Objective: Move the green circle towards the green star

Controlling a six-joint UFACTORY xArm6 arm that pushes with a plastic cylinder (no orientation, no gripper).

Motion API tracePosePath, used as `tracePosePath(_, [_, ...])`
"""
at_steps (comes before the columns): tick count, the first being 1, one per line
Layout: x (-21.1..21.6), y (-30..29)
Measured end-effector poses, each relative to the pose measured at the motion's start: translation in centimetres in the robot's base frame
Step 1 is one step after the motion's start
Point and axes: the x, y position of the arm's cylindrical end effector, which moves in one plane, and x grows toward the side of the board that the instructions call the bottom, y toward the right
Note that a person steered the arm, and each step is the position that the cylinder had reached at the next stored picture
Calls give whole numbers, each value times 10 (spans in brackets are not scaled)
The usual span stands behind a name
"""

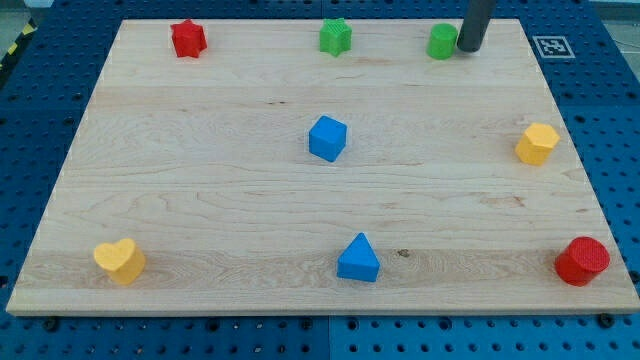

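The green circle (442, 42) is a short green cylinder near the board's top edge, right of centre. The green star (336, 37) lies to its left along the same top edge, about a hundred pixels away. My tip (469, 47) is the lower end of the dark rod coming down from the view's top. It stands right beside the green circle, on its right side, touching or nearly touching it.
On the wooden board (200, 180) are also a red star (188, 39) at top left, a blue cube (327, 138) in the middle, a yellow hexagon (537, 144) at right, a red cylinder (582, 261) at bottom right, a blue triangle (358, 260) and a yellow heart (120, 260).
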Motion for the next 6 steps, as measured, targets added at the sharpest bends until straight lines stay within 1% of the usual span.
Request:
tracePosePath(2, [-4, -4])
tracePosePath(4, [-4, 9])
tracePosePath(6, [-4, 10])
